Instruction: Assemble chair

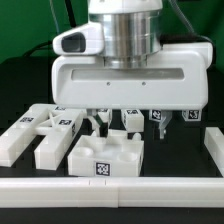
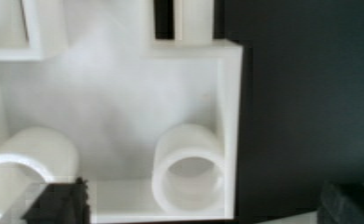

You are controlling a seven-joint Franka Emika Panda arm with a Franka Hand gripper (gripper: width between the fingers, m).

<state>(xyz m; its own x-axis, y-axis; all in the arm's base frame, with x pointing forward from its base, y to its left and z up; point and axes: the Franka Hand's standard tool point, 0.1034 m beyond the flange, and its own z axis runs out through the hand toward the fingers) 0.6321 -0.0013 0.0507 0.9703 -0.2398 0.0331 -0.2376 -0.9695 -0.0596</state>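
Note:
The chair parts are chunky white pieces with square tags. A blocky piece with a notch and a tag [image 1: 103, 163] lies at the front centre. Two long blocks [image 1: 45, 132] lie at the exterior view's left. Small tagged cubes [image 1: 160, 117] stand in a row behind. My gripper [image 1: 118, 128] hangs low over the notched piece, and its body hides the parts behind it. In the wrist view a white plate with two round sockets [image 2: 134, 110] fills the left and middle of the picture. My gripper [image 2: 202, 205] is open, with one dark fingertip [image 2: 58, 202] over the plate and the other beside its edge, holding nothing.
A long plain white rail [image 1: 110, 190] runs along the front edge. Another white part [image 1: 212, 150] lies at the exterior view's right. The table top is black.

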